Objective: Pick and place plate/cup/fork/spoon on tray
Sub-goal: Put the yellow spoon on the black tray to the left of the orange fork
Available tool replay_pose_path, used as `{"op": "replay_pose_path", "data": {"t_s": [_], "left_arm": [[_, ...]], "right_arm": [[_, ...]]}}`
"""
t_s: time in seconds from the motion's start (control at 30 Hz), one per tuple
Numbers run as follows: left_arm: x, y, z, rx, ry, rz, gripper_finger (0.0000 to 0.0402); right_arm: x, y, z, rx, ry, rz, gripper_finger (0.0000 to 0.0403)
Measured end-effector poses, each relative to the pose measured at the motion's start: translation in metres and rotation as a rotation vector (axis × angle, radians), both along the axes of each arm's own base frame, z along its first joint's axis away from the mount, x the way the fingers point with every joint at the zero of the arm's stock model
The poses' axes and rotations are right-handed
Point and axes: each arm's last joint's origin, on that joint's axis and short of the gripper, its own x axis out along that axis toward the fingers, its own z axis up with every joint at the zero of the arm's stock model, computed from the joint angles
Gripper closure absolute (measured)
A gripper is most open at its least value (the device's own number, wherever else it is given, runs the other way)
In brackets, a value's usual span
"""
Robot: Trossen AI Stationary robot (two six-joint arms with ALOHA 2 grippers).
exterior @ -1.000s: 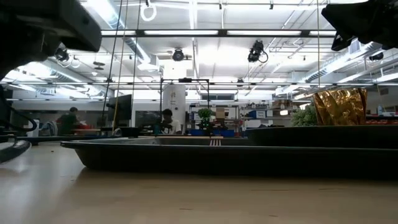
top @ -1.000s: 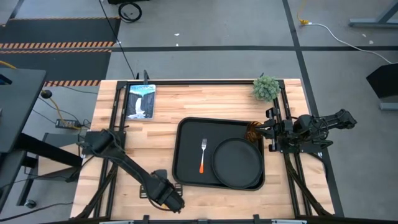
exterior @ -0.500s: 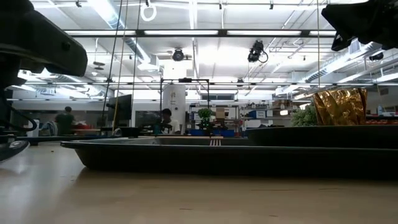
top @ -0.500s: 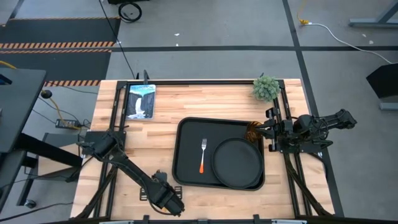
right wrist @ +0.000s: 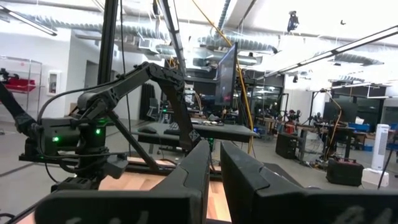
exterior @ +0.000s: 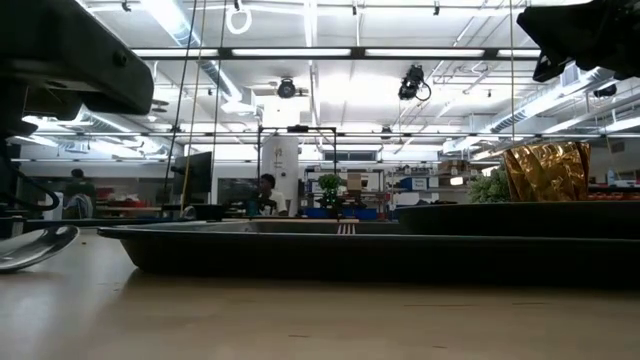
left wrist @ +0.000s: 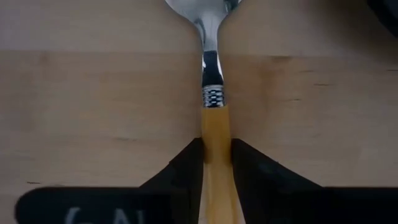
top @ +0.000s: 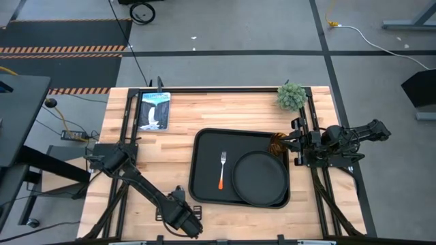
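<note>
The black tray (top: 204, 146) lies on the table right of centre and also shows in the low view (exterior: 300, 252). On it are the fork (top: 222, 170), the round black plate (top: 259, 179) and, in its far right corner, the amber cup (top: 276, 144), which also shows in the low view (exterior: 547, 172). My left gripper (top: 182, 218) is near the table's front edge, left of the tray, shut on the spoon (left wrist: 211, 74). The spoon's bowl shows low in the low view (exterior: 38, 247). My right gripper (top: 294, 144) is shut and empty, just right of the cup. My left gripper pinches the spoon's orange handle (left wrist: 216, 134) between its two fingers, a little behind the metal collar. The fingers come from above, straight down, and lie across the handle. The bowl points away from the gripper, low over the wood; whether it touches the table I cannot tell.
A small potted plant (top: 291, 96) stands at the table's far right corner, and a picture card (top: 153, 110) lies at the far left. Bare wood lies left of the tray. People show in the room behind in the low view.
My left gripper has shifted a little by the table's front edge with the spoon. In the low view the spoon's bowl has come farther into the picture from the left. My right arm has kept still.
</note>
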Motion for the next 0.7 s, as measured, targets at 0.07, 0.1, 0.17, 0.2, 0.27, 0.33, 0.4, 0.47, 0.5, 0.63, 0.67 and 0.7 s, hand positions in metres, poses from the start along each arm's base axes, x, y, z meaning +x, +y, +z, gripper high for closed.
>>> {"op": "replay_pose_path", "data": {"t_s": [0.07, 0.1, 0.17, 0.2, 0.27, 0.33, 0.4, 0.47, 0.5, 0.63, 0.67, 0.7], "left_arm": [[0.000, 0.000, -0.002, 0.005, 0.004, 0.000, 0.0317], [0.000, 0.000, -0.002, 0.006, 0.004, -0.001, 0.0316], [0.001, 0.000, -0.002, 0.008, 0.003, 0.000, 0.0316], [0.001, 0.000, -0.002, 0.010, 0.003, 0.000, 0.0317], [0.001, 0.000, -0.003, 0.010, 0.004, 0.000, 0.0325], [0.001, 0.001, -0.003, 0.012, 0.006, -0.001, 0.0337], [0.001, 0.001, -0.003, 0.013, 0.008, 0.000, 0.0347], [0.001, 0.002, -0.002, 0.017, 0.012, 0.005, 0.0347], [0.001, 0.003, -0.001, 0.018, 0.013, 0.007, 0.0347], [0.001, 0.011, 0.002, 0.056, 0.022, 0.021, 0.0347], [0.001, 0.013, 0.003, 0.067, 0.029, 0.025, 0.0347], [0.002, 0.016, 0.003, 0.075, 0.037, 0.030, 0.0347]], "right_arm": [[0.000, 0.000, 0.000, 0.000, 0.000, -0.001, 0.0357], [0.000, 0.000, 0.000, 0.000, 0.000, 0.000, 0.0357], [0.000, 0.000, 0.000, 0.000, 0.000, -0.001, 0.0357], [0.000, 0.000, 0.000, 0.000, 0.000, 0.000, 0.0357], [0.000, 0.000, 0.000, 0.000, 0.000, -0.001, 0.0357], [0.000, 0.000, 0.000, 0.000, 0.000, 0.000, 0.0357], [0.000, 0.000, 0.000, 0.000, 0.000, -0.001, 0.0357], [0.000, 0.000, 0.000, 0.000, 0.000, -0.001, 0.0357], [0.000, 0.000, 0.000, 0.000, 0.000, 0.000, 0.0357], [0.000, 0.000, 0.000, 0.000, 0.000, -0.001, 0.0357], [0.000, 0.000, 0.000, 0.000, 0.000, -0.001, 0.0357], [0.000, 0.000, 0.000, 0.000, 0.000, -0.001, 0.0357]]}}
